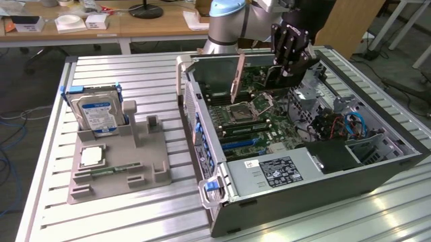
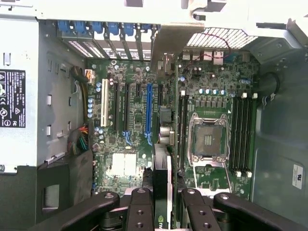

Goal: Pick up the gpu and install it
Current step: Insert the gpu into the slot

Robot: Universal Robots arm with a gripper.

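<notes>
My gripper (image 1: 291, 69) is shut on the gpu (image 1: 279, 80) and holds it upright inside the open computer case (image 1: 377, 166). In the exterior view the dark card hangs over the far part of the motherboard (image 1: 256, 126), with its tall bracket end towards the view's left. The wrist view looks down along the card's thin edge (image 2: 162, 192), which is pinched between my black fingers (image 2: 139, 211). The card's edge runs alongside the long blue slot (image 2: 149, 113), slightly offset from it towards the processor socket (image 2: 208, 139). I cannot tell whether the card touches the board.
The case's walls and its power supply (image 1: 283, 171) ring the motherboard. A cable bundle (image 1: 336, 126) lies at the exterior view's right. On the slatted table, a grey fixture (image 1: 155, 161) holds a hard drive (image 1: 100, 113), a processor chip (image 1: 92, 155) and a RAM stick (image 1: 114, 169).
</notes>
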